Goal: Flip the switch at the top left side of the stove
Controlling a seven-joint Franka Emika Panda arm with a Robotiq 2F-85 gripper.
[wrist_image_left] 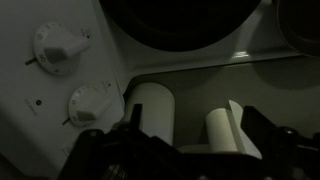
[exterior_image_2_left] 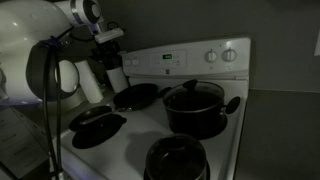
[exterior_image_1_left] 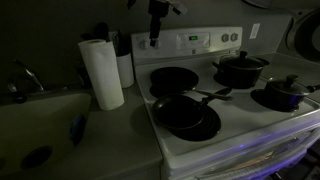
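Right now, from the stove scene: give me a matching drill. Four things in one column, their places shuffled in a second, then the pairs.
Things
1. paper towel roll
2. large black pot
3. frying pan
4. gripper

Places
A. front left of the stove
B. at the left end of the back panel
C. on the counter
D. back right of the stove

Pairs: 1-C, 2-D, 3-A, 4-B
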